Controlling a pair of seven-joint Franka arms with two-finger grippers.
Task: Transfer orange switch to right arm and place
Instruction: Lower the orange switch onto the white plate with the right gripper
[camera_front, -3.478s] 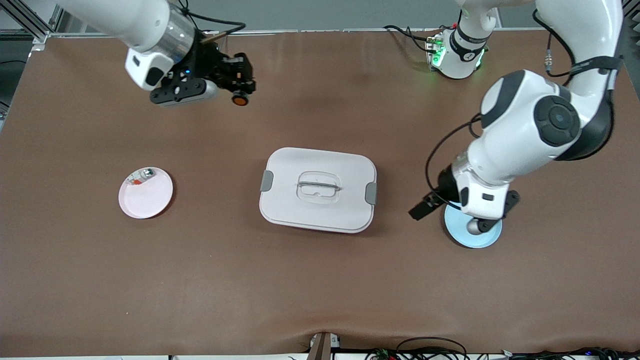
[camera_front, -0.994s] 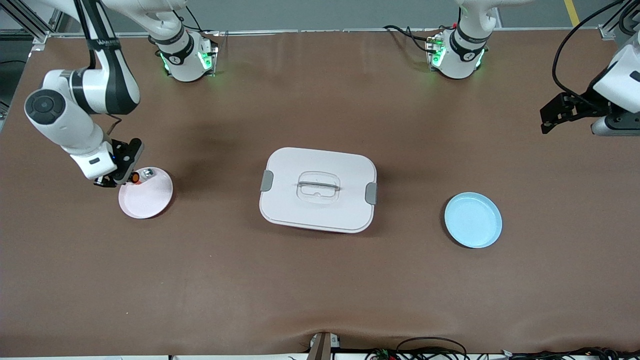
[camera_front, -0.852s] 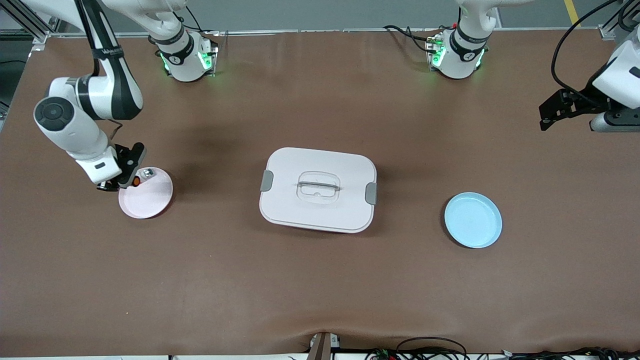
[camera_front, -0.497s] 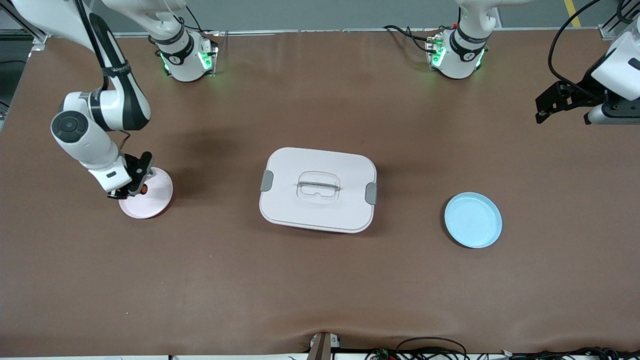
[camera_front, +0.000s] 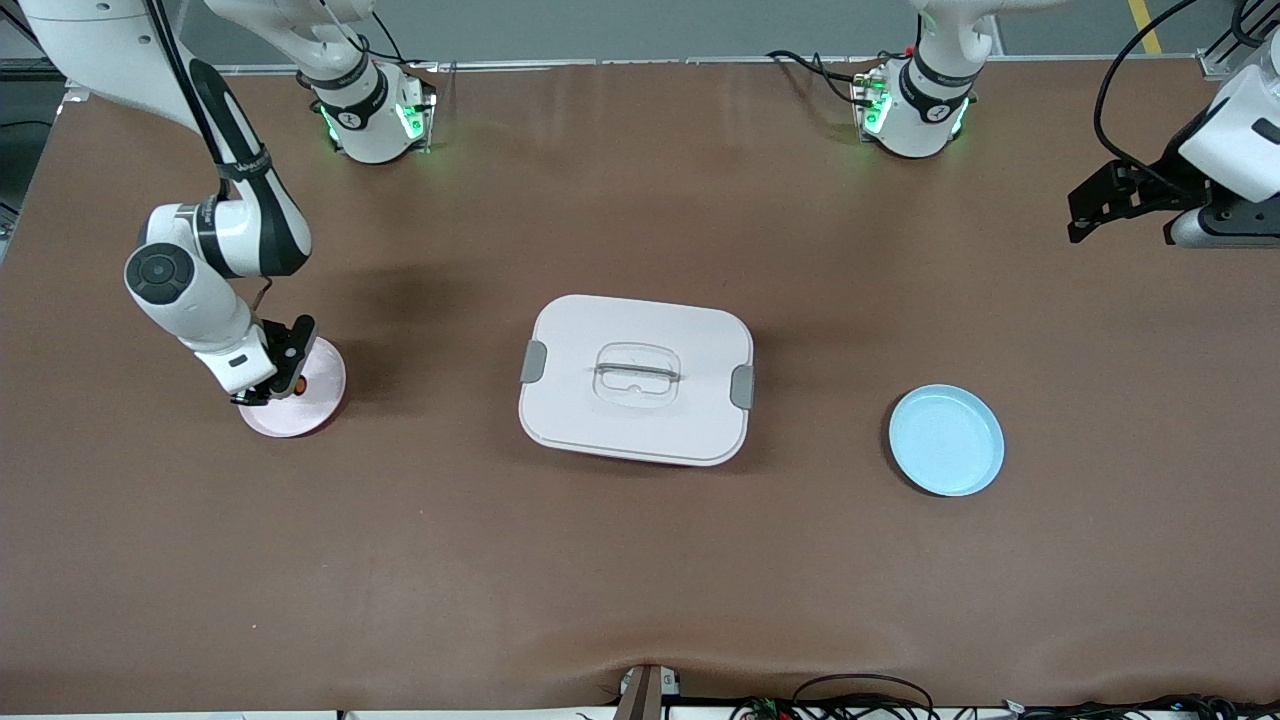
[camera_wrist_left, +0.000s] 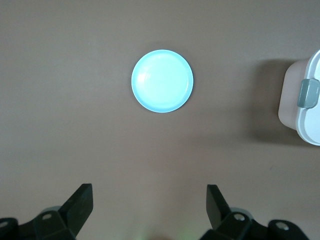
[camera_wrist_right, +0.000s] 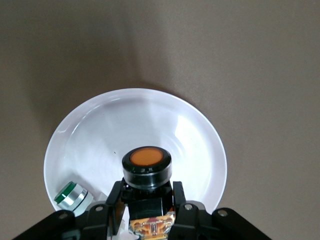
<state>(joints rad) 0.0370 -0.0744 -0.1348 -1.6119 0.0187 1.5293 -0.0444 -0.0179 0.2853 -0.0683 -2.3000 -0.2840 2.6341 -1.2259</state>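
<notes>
right tool (camera_wrist_right: 148, 207): clamped on orange switch (camera_wrist_right: 146, 167), over pink plate (camera_front: 318, 405) | left tool (camera_wrist_left: 149, 207): jaws wide, empty, waiting above bare worktop (camera_front: 640, 560) at its own end, well clear of plate | white box (camera_front: 636, 379) mid-worktop

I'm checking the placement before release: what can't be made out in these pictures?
- Whether the orange-capped black switch touches the pale pink round plate: right wrist view looks straight down; front view has the right gripper covering it.
- Small silvery piece with green band: hidden by that gripper in front view.
- Left gripper: its body is cut off by the left wrist view's edge.
</notes>
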